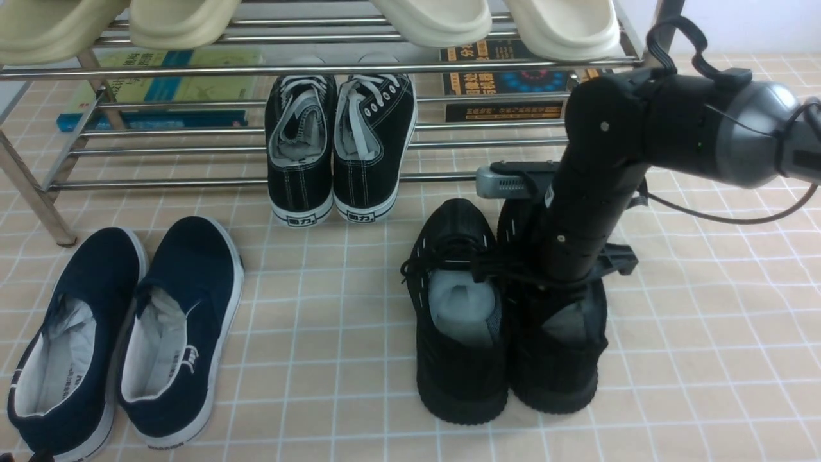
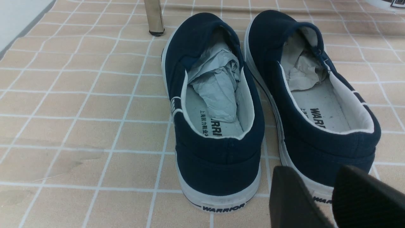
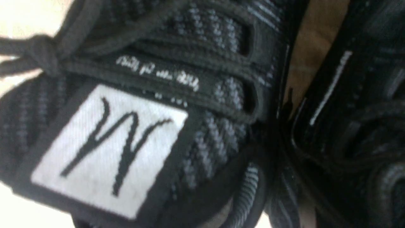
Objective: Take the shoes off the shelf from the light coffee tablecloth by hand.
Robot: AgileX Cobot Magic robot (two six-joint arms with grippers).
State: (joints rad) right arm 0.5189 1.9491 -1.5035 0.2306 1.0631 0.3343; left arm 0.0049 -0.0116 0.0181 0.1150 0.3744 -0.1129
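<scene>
**Step in hand: release and withdraw (judged).**

The shoes (image 1: 462, 372) stand on the tablecloth (image 1: 321, 308), just in front of the shelf (image 1: 321, 67) and clear of its bars. They sit to the right of the canvas sneakers (image 1: 340, 147), well apart from the navy slip-ons (image 1: 128, 333). The task therefore appears close to complete.

**Gripper states**
- The right gripper (image 1: 577, 282) reaches down onto the right shoe of the pair, near its laces. The arm hides the fingertips in the front view. The right wrist view shows only the tongue label (image 3: 107, 148), knit, laces and part of the other shoe, blurred at close range. It cannot be told whether the jaws are parted or gripping the shoe.
- The left gripper (image 2: 329, 193) hangs by the heels of the slip-ons with its fingers apart and nothing between them.

**Procedure**
1. Part the right jaws fully before any lift, so that the laces and tongue do not snag.
2. Raise the arm straight up, clear of the collar, then draw it back.
3. Avoid sideways travel, because the two shoes touch and a nudge would skew the pair.

**Orientation**
- Both shoes rest sole down, side by side.
- The toes point at the shelf and the heels face the robot.
- The long axis runs away from the robot, roughly square to the shelf bars.
</scene>
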